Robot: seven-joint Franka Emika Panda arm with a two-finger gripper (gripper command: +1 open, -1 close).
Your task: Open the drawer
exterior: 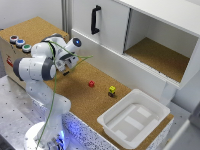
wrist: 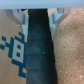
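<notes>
The tool (wrist: 39,17) sits with its fingers apart around the drawer's black handle (wrist: 40,52), which runs straight between them.

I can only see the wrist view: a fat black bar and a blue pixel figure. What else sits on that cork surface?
Observer: A small red cube lies on the cork counter.
Operator: Is there anything near it?
Observer: Yes, a yellow-and-black cube, apart from it, toward the exterior view's right.
Operator: And further along?
Observer: A white tray sits at the counter's end.
</notes>
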